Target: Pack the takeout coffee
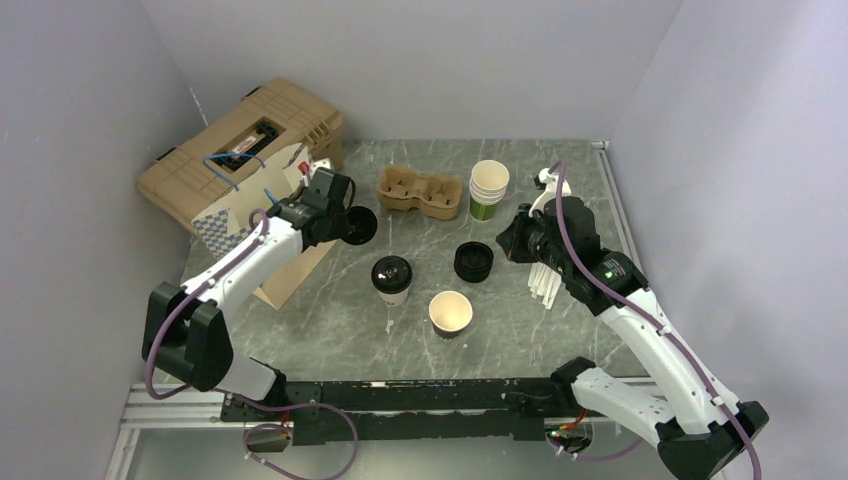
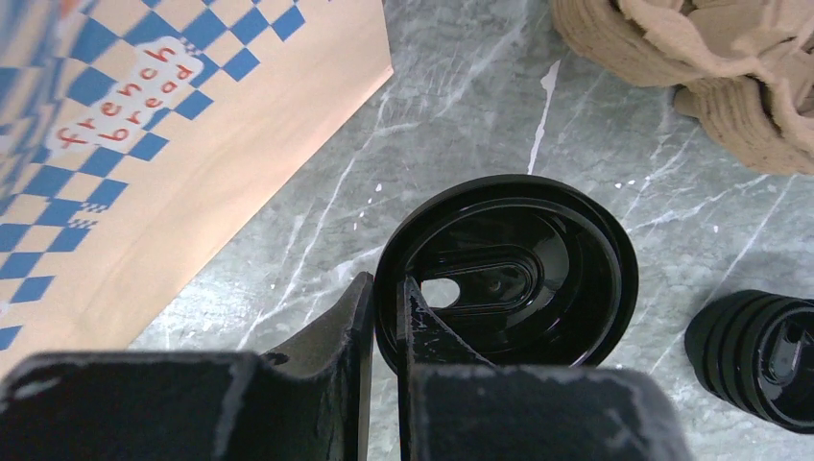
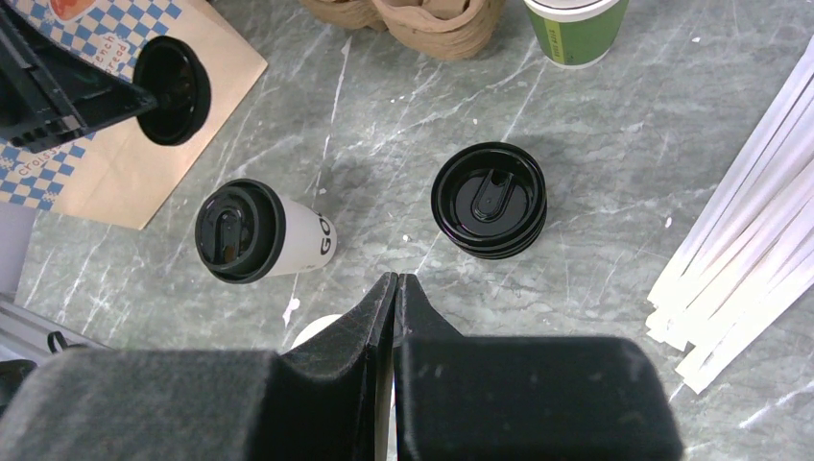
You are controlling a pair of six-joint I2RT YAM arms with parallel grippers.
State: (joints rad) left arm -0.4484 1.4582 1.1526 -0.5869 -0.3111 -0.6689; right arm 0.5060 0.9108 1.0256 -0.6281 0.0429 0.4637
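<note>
The takeout coffee [image 1: 391, 279], a pale cup with a black lid, stands upright mid-table; it also shows in the right wrist view [image 3: 240, 230]. My left gripper [image 1: 343, 222] is shut on the rim of a loose black lid [image 2: 518, 279], holding it on edge just right of the paper bag [image 1: 270, 250]. This lid also shows in the right wrist view [image 3: 173, 91]. My right gripper [image 3: 396, 280] is shut and empty, hovering right of the lid stack [image 1: 473, 262]. A lidless cream cup [image 1: 451, 313] stands in front of the coffee.
A cardboard cup carrier [image 1: 418, 192] and a stack of cream cups with a green bottom [image 1: 488, 190] sit at the back. White straws [image 1: 545, 280] lie under my right arm. A tan toolbox [image 1: 240, 150] stands at the back left.
</note>
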